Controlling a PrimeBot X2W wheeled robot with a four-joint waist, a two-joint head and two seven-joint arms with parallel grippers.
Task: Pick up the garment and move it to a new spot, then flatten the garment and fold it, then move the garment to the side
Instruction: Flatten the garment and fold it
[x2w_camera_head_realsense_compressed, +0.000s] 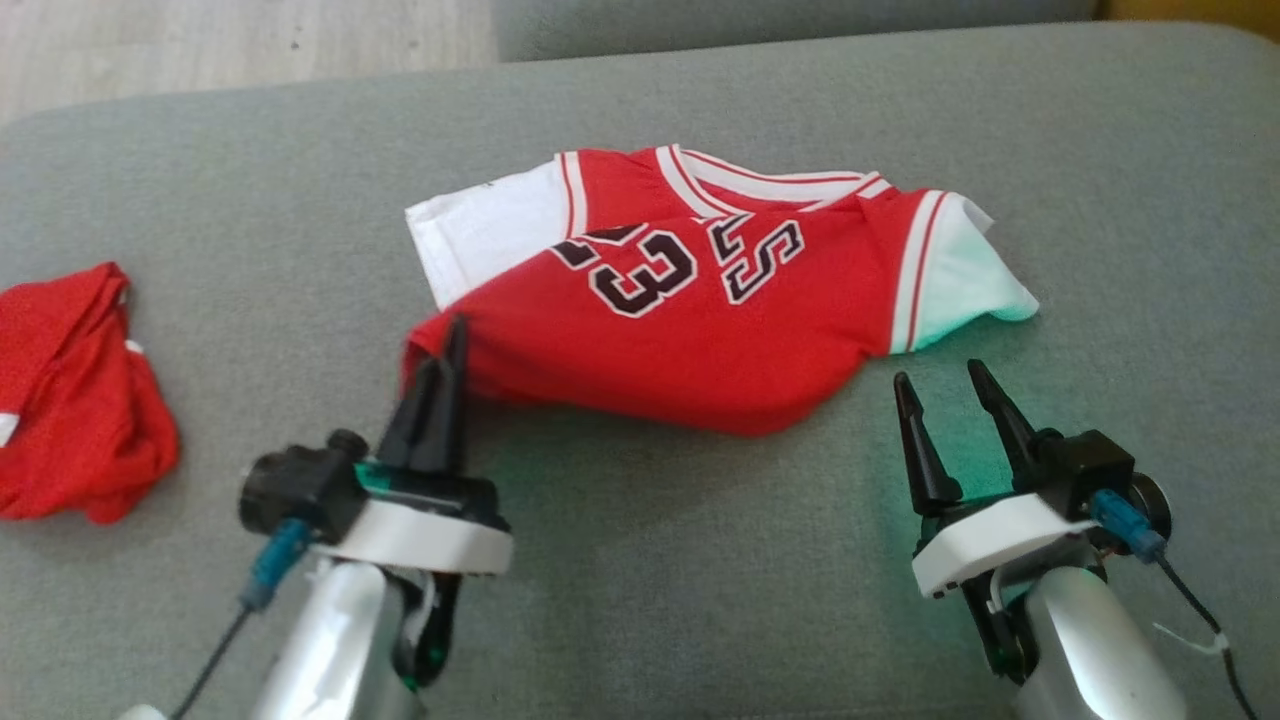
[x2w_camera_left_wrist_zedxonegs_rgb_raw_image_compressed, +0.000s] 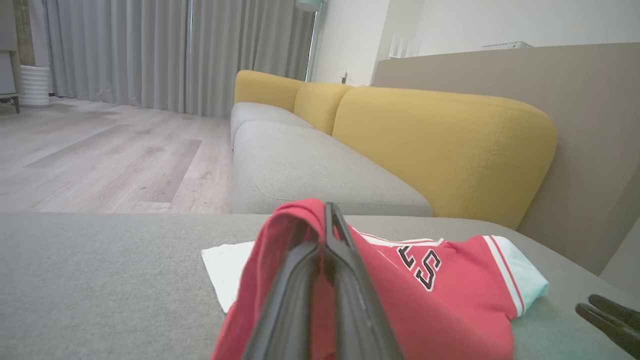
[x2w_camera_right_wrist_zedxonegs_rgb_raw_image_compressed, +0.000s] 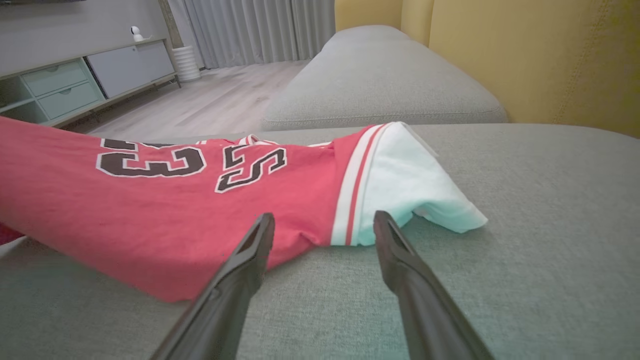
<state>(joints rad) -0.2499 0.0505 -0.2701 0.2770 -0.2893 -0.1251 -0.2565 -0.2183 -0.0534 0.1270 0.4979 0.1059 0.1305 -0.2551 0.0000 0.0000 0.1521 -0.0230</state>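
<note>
The garment (x2w_camera_head_realsense_compressed: 690, 320), a red jersey with white sleeves and the number 23, lies crumpled on the grey cushion (x2w_camera_head_realsense_compressed: 700, 560). My left gripper (x2w_camera_head_realsense_compressed: 452, 335) is shut on the jersey's lower-left hem, lifting that corner slightly. In the left wrist view the closed left gripper (x2w_camera_left_wrist_zedxonegs_rgb_raw_image_compressed: 330, 212) pinches a raised fold of the red garment (x2w_camera_left_wrist_zedxonegs_rgb_raw_image_compressed: 450, 300). My right gripper (x2w_camera_head_realsense_compressed: 935, 382) stands open just below the jersey's right side, near the white sleeve (x2w_camera_head_realsense_compressed: 965, 275), touching nothing. In the right wrist view the right gripper (x2w_camera_right_wrist_zedxonegs_rgb_raw_image_compressed: 324, 222) has its spread fingers framing the garment's (x2w_camera_right_wrist_zedxonegs_rgb_raw_image_compressed: 165, 210) hem beside the sleeve (x2w_camera_right_wrist_zedxonegs_rgb_raw_image_compressed: 410, 185).
A second red cloth (x2w_camera_head_realsense_compressed: 75, 395) is bunched at the cushion's left edge. A yellow-backed sofa (x2w_camera_left_wrist_zedxonegs_rgb_raw_image_compressed: 440, 140) stands beyond the cushion, with wooden floor (x2w_camera_left_wrist_zedxonegs_rgb_raw_image_compressed: 100, 160) to its left and a low cabinet (x2w_camera_right_wrist_zedxonegs_rgb_raw_image_compressed: 75, 80) further off.
</note>
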